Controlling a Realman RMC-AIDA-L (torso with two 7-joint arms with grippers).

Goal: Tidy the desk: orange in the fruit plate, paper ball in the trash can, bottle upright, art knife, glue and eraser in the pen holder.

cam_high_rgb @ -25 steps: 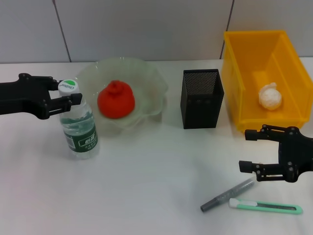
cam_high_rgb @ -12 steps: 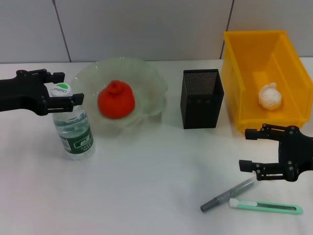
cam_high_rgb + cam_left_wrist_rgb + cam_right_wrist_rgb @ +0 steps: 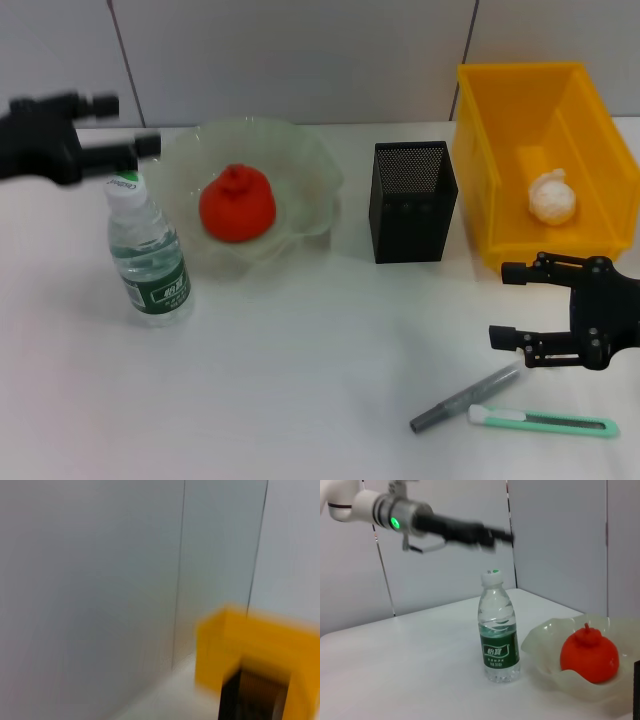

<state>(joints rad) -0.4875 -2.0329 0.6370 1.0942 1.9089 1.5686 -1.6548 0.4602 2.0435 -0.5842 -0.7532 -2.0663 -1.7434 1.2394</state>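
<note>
The bottle (image 3: 148, 255) (image 3: 498, 630) stands upright on the table, free of any grip. My left gripper (image 3: 135, 123) (image 3: 490, 535) is open, raised above and behind the bottle's cap. The orange (image 3: 238, 203) (image 3: 589, 652) sits in the fruit plate (image 3: 300, 150). The paper ball (image 3: 552, 198) lies in the yellow trash can (image 3: 480, 130). My right gripper (image 3: 502, 305) hangs open just above a grey pen-shaped glue stick (image 3: 465, 398) and the green art knife (image 3: 545, 422). The black mesh pen holder (image 3: 413, 200) stands between plate and bin. The eraser is out of view.
The table runs on below the art knife, out of view. A tiled wall runs behind the table. The left wrist view shows only the wall, the yellow trash can (image 3: 250, 645) and the pen holder (image 3: 255, 695), all blurred.
My left gripper has let go of the bottle cap and risen up and back to the left. The bottle now stands alone. The right arm has not moved.
</note>
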